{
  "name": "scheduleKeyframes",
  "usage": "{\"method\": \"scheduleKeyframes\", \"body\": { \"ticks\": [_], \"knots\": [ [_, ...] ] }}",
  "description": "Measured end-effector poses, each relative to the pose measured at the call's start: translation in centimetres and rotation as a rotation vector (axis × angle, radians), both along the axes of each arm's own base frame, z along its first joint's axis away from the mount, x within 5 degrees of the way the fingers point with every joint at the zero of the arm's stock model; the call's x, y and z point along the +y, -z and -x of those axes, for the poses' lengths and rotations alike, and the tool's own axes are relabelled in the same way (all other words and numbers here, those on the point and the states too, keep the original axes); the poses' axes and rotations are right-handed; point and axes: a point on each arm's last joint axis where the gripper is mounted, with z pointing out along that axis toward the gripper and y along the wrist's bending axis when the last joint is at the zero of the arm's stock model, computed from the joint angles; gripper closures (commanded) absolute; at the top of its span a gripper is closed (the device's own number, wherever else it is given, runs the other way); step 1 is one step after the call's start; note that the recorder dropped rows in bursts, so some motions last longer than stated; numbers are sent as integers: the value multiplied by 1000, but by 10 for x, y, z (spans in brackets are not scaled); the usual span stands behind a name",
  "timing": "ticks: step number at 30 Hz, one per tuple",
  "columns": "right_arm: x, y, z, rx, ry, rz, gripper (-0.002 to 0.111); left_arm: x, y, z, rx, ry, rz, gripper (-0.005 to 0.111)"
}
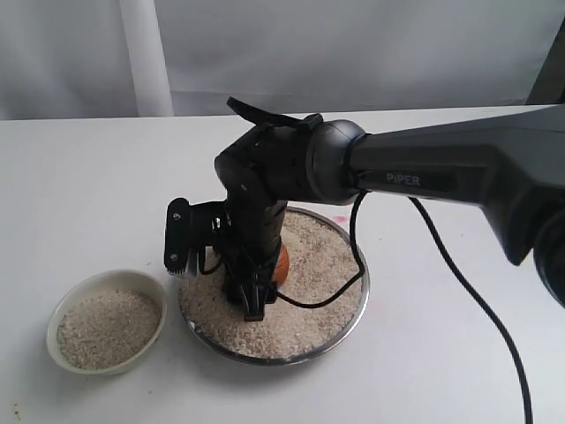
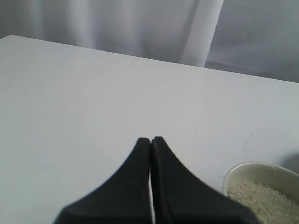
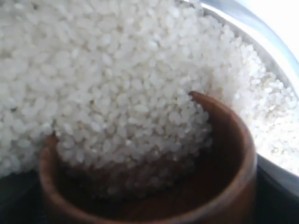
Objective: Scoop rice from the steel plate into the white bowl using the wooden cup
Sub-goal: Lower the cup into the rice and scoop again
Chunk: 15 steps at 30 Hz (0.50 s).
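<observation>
Rice (image 3: 117, 93) crowds the mouth of the tilted wooden cup (image 3: 233, 154), which the right gripper (image 1: 254, 299) clamps and digs into the heap on the steel plate (image 1: 364, 287). The scoop likely calls for a slow push, then levelling the cup before lifting. The partly filled white bowl (image 1: 106, 276) sits just beside the plate, and the left gripper (image 2: 150, 144) hangs near it, fingers pressed together and empty.
</observation>
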Motion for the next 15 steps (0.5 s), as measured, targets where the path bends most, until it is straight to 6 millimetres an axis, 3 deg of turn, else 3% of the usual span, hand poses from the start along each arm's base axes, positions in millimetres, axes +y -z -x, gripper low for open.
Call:
{"method": "scheduleKeyframes", "body": {
  "ticks": [15],
  "knots": [
    [-8, 0, -10, 105, 95, -127, 108, 0, 0, 0, 0, 0, 0, 107]
  ]
}}
